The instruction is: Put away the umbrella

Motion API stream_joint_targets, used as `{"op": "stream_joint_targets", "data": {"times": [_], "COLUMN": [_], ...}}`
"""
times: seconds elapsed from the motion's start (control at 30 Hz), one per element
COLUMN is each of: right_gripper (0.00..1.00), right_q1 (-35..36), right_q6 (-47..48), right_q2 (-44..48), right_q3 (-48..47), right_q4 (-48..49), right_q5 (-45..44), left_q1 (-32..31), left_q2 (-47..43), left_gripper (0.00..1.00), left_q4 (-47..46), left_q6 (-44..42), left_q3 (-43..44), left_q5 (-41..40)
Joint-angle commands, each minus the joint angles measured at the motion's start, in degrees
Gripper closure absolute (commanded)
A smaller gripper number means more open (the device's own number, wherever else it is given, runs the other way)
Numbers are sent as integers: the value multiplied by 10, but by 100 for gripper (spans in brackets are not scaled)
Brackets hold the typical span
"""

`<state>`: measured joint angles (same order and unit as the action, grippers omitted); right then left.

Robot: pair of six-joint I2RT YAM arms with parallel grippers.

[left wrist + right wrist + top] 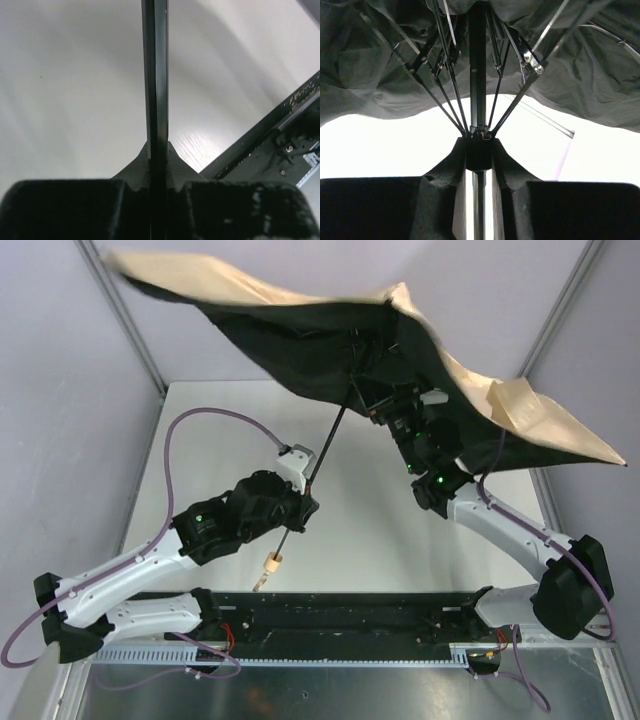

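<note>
The umbrella (300,300) is open and held in the air, tan on top and black underneath. Its thin black shaft (325,445) slants down to a small tan handle (270,562) near the front rail. My left gripper (305,502) is shut on the lower shaft (155,75), just above the handle. My right gripper (385,410) is under the canopy, shut on the black runner (479,152) where the ribs (445,80) meet the shaft. The black inner fabric (380,65) fills the top of the right wrist view.
The white table (380,540) lies below. A black rail (340,615) with the arm bases runs along the near edge and shows in the left wrist view (280,130). Grey walls with metal posts (120,310) stand left and right.
</note>
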<state>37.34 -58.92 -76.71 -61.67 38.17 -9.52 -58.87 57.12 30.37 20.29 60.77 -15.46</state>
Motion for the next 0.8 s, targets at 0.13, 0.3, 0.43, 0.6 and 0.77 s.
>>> {"op": "stream_joint_targets", "data": {"times": [0.13, 0.3, 0.43, 0.6, 0.77], "right_gripper": [100, 100, 100, 100, 100], "right_q1": [31, 3, -32, -97, -131], "right_q6": [-32, -72, -112, -191, -213], "right_q2": [18, -1, 0, -7, -24], "right_q3": [65, 53, 71, 78, 76], "right_q4": [17, 25, 62, 135, 179], "right_q5": [124, 156, 168, 190, 186], "left_q1": [14, 15, 22, 28, 29], "left_q2": [10, 19, 20, 18, 11], "left_gripper": [100, 95, 74, 51, 35], "left_q4": [-152, -146, -144, -144, -145], "left_q6": [-10, 0, 8, 26, 72], "left_q3": [59, 70, 67, 32, -22], "left_q5": [18, 40, 62, 125, 220]}}
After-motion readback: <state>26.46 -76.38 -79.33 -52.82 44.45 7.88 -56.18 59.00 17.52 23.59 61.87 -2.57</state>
